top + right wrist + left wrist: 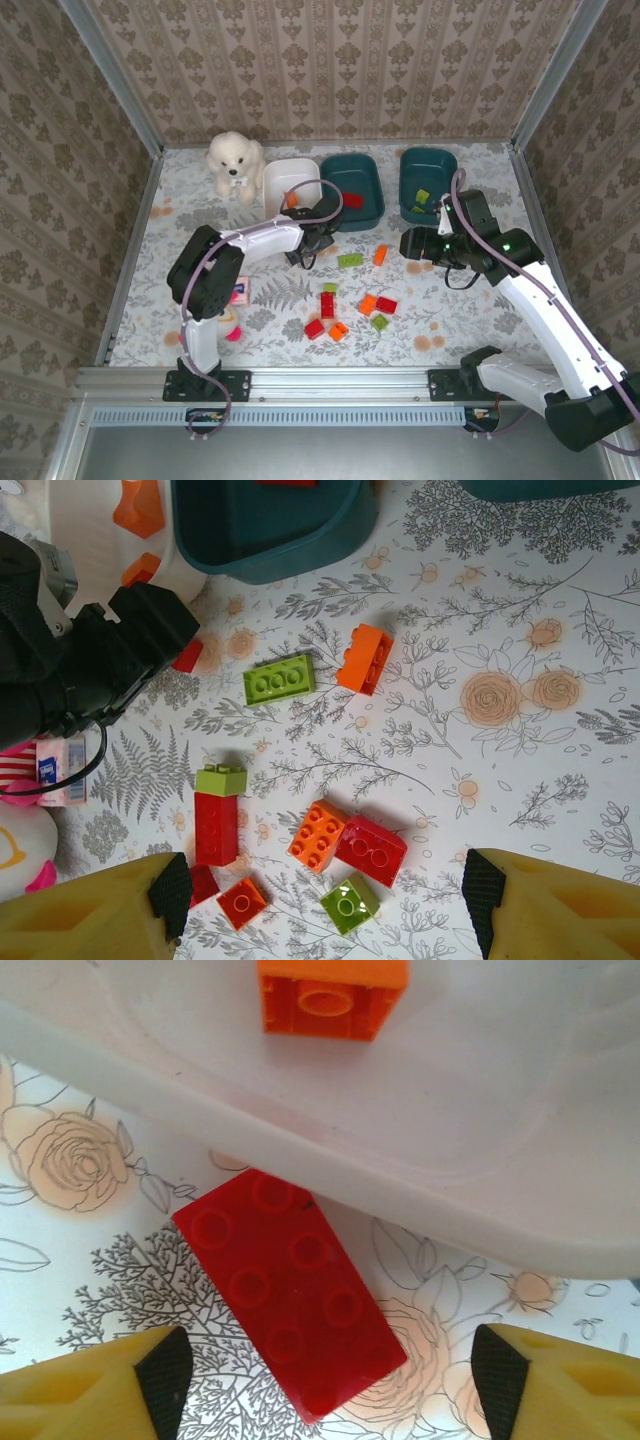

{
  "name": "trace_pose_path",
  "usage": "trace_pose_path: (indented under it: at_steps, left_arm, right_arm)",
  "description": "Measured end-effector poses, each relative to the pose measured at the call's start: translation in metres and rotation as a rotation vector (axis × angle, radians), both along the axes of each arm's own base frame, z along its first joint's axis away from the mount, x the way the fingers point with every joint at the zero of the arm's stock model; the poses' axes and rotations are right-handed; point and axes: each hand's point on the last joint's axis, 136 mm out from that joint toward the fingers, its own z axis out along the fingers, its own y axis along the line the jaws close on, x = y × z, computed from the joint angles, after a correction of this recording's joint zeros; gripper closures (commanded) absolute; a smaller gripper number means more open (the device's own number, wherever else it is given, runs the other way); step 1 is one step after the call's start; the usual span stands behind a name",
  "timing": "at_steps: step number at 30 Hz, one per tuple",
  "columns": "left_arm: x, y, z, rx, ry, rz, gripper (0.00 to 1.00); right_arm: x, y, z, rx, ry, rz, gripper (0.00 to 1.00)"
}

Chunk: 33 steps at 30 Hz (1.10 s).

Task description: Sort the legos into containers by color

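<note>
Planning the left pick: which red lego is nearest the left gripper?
The eight-stud red brick lying against the white bin, between the open fingers of the left gripper; the other reds lie well away from it.

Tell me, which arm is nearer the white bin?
Left. The left arm holds its jaws at the rim of the white bin, above a red brick; the right arm is farther right.

Lab robot test cell, aluminium frame posts (115, 75), wallpaper-printed wall panels (330, 60), floral-print tabletop (430, 320), arm bases (207, 383) bolted to front rail (340, 378)

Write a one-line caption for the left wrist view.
Open left gripper above a red brick beside the white bin; orange brick inside.
</note>
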Motion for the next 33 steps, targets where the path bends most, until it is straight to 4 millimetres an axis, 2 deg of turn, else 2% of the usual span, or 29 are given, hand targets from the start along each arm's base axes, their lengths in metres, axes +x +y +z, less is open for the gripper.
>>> trace_pose_path:
  at_steps: [11,13,18,20,25,28,32,33]
  left_arm:
    - [-0.003,0.009,-0.019,0.084,0.052,0.020,0.30]
    - [-0.003,0.010,-0.020,0.090,0.053,0.021,0.41]
    - [-0.008,0.016,-0.021,0.113,0.072,0.030,0.53]
    - [-0.010,0.018,-0.021,0.122,0.078,0.038,0.52]
    - [-0.014,0.025,-0.022,0.140,0.082,0.044,0.38]
    - [-0.013,0.027,-0.022,0.146,0.083,0.039,0.38]
    - [-0.009,0.028,-0.022,0.144,0.080,0.015,0.51]
    - [-0.007,0.027,-0.022,0.138,0.076,0.009,0.60]
  right_arm:
    - [0.000,-0.001,0.000,0.009,0.002,-0.001,0.25]
    - [0.000,-0.001,0.000,0.011,0.003,-0.001,0.25]
    - [0.000,0.000,0.001,0.016,0.005,0.003,0.25]
    - [0.000,0.000,0.001,0.017,0.005,0.003,0.25]
    - [0.001,0.002,0.001,0.024,0.001,0.007,0.25]
    - [0.004,0.002,0.002,0.027,-0.006,0.005,0.25]
    - [0.006,0.003,0.002,0.030,-0.006,0.006,0.25]
    - [0.006,0.003,0.002,0.030,-0.006,0.006,0.25]
